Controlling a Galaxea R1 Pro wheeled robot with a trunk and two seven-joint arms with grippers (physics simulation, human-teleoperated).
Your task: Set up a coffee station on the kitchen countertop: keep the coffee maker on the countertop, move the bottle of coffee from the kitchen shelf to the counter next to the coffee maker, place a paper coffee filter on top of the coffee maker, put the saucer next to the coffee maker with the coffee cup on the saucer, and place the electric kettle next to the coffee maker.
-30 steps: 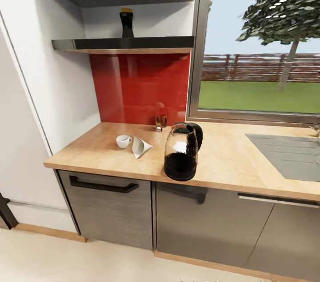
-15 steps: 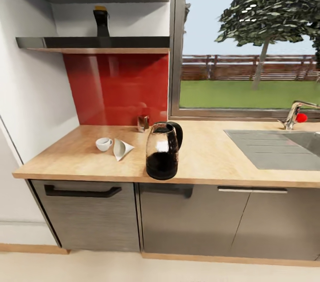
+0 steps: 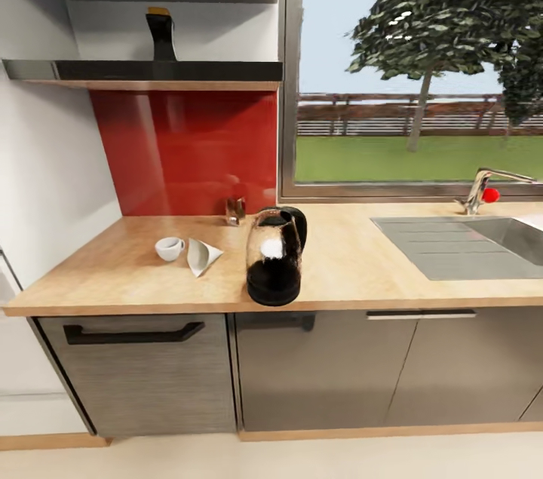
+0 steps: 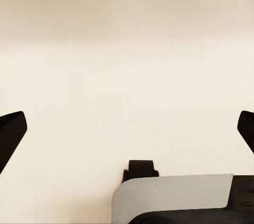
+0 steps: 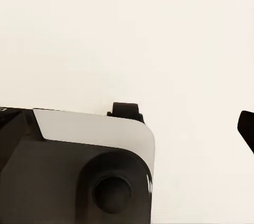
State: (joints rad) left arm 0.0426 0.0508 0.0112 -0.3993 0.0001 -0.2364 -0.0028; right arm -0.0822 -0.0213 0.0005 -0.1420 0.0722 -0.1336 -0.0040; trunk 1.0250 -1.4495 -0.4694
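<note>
**Two sets of fingers idle, approach to worktop under way**

Both arms hanging low over pale floor. Left fingers (image 4: pixel 10 134) spread wide, holding nothing. Right fingers (image 5: pixel 246 128): one tip seen far out to the side, the other lost against the robot's dark body; read as released, empty.

Judged step: closing on the kitchen countertop (image 3: pixel 362 268) before any reach. Best done by squaring the base to the grey cabinet fronts (image 3: pixel 136 373), stopping short of the darker edge strip, and raising an arm only once halted. Worth keeping clear of the electric kettle (image 3: pixel 274 260), which stands close to the front edge and could be knocked off.

Kettle upright, long axis vertical, black loop handle turned toward the back and right.

Farther in, to the left: coffee cup (image 3: pixel 169 248), small, handle toward the paper coffee filter (image 3: pixel 201 256) just beside it. Filter lying on its side, long axis along the worktop, point aimed right.

At the red backsplash: small brownish object (image 3: pixel 235 210), too small to identify.

Farthest, up high: bottle of coffee (image 3: pixel 161 34) upright on the kitchen shelf (image 3: pixel 151 72), yellow cap uppermost, not yet brought down.
</note>
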